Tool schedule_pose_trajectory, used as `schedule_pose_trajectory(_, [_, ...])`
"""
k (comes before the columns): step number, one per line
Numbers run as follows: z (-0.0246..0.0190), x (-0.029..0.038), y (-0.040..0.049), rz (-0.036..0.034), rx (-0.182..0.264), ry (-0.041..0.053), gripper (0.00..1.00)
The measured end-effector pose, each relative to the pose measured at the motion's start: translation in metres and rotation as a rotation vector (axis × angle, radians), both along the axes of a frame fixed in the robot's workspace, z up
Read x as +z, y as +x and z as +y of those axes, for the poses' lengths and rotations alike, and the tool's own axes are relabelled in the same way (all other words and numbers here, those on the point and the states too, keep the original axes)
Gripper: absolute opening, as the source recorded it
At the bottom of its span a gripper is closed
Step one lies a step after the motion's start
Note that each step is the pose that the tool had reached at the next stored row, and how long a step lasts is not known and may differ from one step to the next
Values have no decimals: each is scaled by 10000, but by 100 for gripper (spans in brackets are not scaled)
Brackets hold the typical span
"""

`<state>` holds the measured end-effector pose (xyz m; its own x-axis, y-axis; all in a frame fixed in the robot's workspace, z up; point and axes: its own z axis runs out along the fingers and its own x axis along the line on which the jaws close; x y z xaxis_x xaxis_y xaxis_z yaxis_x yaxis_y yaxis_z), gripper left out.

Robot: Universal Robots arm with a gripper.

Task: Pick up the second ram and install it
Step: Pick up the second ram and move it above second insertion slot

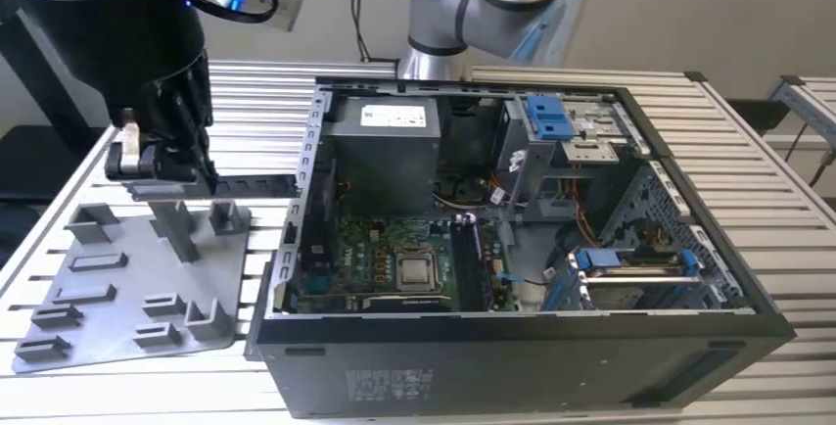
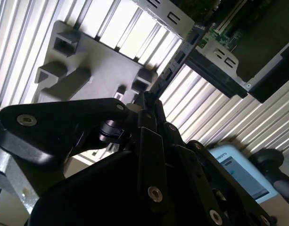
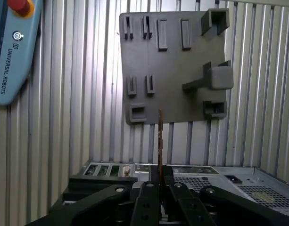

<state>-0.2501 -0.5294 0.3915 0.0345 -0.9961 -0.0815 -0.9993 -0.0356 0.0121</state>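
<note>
A slatted aluminium table [image 1: 249, 102] carries an open black computer case [image 1: 523, 366] and, on the exterior view's left, a grey plastic fixture plate [image 1: 137, 268]. Over the plate's far edge, the black gripper [image 1: 163, 165] is clamped tight on the thin dark ram board [image 1: 255, 185], which lies level and reaches toward the case

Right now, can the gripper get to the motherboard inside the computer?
Probably yes. The gripper, shut on the second ram, hangs beside the open computer case; the motherboard lies uncovered, with only the case wall between.
</note>
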Motion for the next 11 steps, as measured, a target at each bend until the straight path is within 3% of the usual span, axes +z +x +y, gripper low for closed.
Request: schedule_pose_trajectory(11, [0, -8, 247, 0, -13, -1, 14])
